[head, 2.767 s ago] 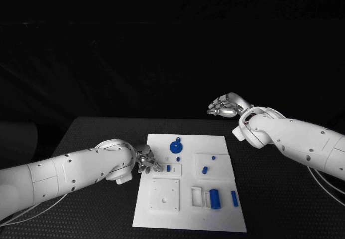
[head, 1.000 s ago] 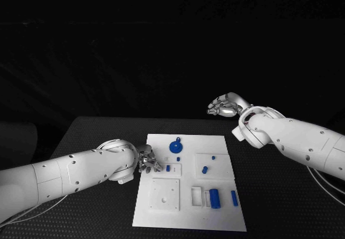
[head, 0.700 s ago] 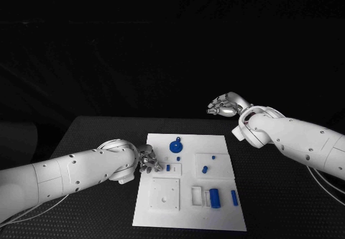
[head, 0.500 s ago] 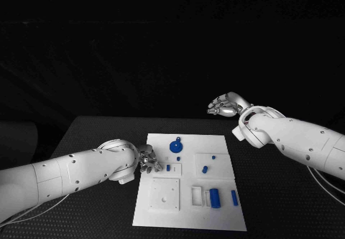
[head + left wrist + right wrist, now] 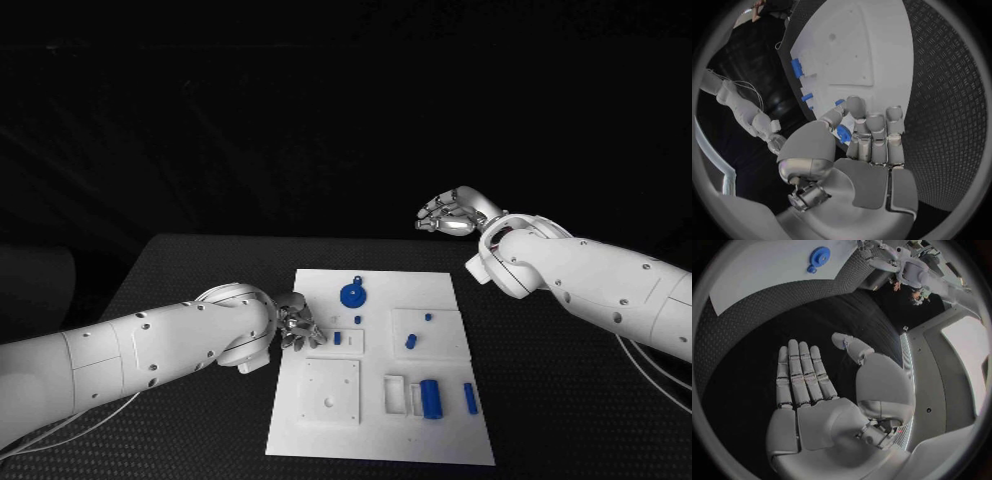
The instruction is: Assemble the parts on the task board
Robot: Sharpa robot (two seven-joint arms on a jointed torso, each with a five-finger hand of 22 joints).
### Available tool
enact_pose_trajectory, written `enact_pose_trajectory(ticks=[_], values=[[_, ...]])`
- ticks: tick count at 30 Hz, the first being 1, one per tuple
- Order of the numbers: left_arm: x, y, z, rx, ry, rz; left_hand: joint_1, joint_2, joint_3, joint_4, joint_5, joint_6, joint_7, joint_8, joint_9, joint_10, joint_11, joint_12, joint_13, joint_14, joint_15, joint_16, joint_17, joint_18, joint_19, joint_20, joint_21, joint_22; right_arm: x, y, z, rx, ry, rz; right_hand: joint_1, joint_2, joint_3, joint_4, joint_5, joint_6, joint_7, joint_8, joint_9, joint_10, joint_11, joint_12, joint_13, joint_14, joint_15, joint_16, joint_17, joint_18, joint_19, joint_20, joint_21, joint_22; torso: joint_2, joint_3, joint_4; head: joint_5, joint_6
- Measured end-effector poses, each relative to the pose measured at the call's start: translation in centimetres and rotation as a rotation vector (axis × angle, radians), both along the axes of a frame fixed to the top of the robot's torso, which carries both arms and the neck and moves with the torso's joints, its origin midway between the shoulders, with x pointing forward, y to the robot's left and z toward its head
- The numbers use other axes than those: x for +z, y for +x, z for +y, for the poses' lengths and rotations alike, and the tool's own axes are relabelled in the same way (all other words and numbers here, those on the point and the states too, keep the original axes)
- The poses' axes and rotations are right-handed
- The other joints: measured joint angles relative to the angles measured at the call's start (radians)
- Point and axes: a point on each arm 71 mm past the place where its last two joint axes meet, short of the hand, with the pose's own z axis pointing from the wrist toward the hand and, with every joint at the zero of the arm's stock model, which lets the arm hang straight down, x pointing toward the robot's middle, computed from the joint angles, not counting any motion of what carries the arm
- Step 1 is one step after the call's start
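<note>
- The silver left hand (image 5: 299, 327) sits at the left edge of the flat white task board (image 5: 325, 420); it is partly open and holds nothing.
- On the board, a round blue disc part (image 5: 352, 295) lies near the far edge, and a blue cylinder part (image 5: 430, 397) lies near the front.
- The silver right hand (image 5: 456, 214) hovers beyond the board's far right corner, fingers half open and holding nothing.
</note>
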Motion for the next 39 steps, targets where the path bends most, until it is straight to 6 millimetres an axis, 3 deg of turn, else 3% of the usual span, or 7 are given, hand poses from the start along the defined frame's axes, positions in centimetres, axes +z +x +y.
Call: enact_pose_trajectory(ticks=[17,21,26,39], values=[[0.3,-0.2,-0.1,0.013,-0.004,0.0,-0.002,0.01,-0.006,-0.008,0.05,0.008,-0.001,-0.003,0.002,0.008,-0.006,0.0,-0.015,0.005,0.005,0.003,0.0,0.0,0.007,0.0,0.004,0.0,0.0,0.0,0.0,0.0,0.0,0.0,0.0,0.0,0.003,0.003,0.004,0.0,0.0,0.0,0.0,0.0,0.0,0.0,0.0,0.0,0.0,0.0,0.0,0.0,0.0,0.0,0.0,0.001,0.0,-0.0002,0.0002,0.003,0.007],[0.6,0.0,-0.2,0.012,0.007,0.003,-0.002,0.01,-0.01,-0.012,0.101,0.017,-0.003,-0.003,0.004,0.013,-0.007,0.0,-0.02,0.007,0.006,0.003,0.0,0.0,0.011,-0.004,0.011,0.0,0.0,0.0,0.0,0.0,0.0,0.001,0.0,0.0,0.003,0.003,0.004,0.0,0.0,0.0,0.0,0.0,0.0,0.0,0.0,0.0,0.0,0.0,0.0,0.0,0.0,0.0,0.0,0.001,0.0,-0.0002,0.0004,0.003,0.008],[0.9,0.3,-0.4,0.001,0.033,0.015,-0.002,0.01,-0.013,-0.015,0.131,0.019,-0.004,-0.003,0.007,0.015,-0.007,0.007,-0.023,0.01,0.006,0.003,0.0,0.0,0.011,-0.004,0.011,0.0,-0.1,0.0,0.0,0.001,0.0,0.003,0.0,0.0,0.003,0.003,0.004,0.0,0.0,0.0,0.0,0.0,0.0,0.0,0.0,0.0,0.0,0.0,0.0,0.0,0.0,0.0,0.0,0.001,0.0,-0.0002,0.0004,0.004,0.008],[2.7,1.2,-1.3,-0.048,0.071,0.038,-0.003,0.016,-0.018,-0.02,0.142,0.019,-0.005,-0.006,0.008,0.018,-0.01,0.012,-0.025,0.01,-0.001,0.007,0.001,0.0,0.011,-0.004,0.011,-0.001,-0.2,0.0,0.1,0.003,-0.001,0.007,0.0,0.0,0.003,0.003,0.004,0.0,0.0,0.0,-0.001,0.0,0.0,0.0,0.0,0.0,0.0,0.0,0.0,0.0,0.0,0.0,-0.004,0.002,0.0,-0.0012,0.0002,0.006,0.009]])
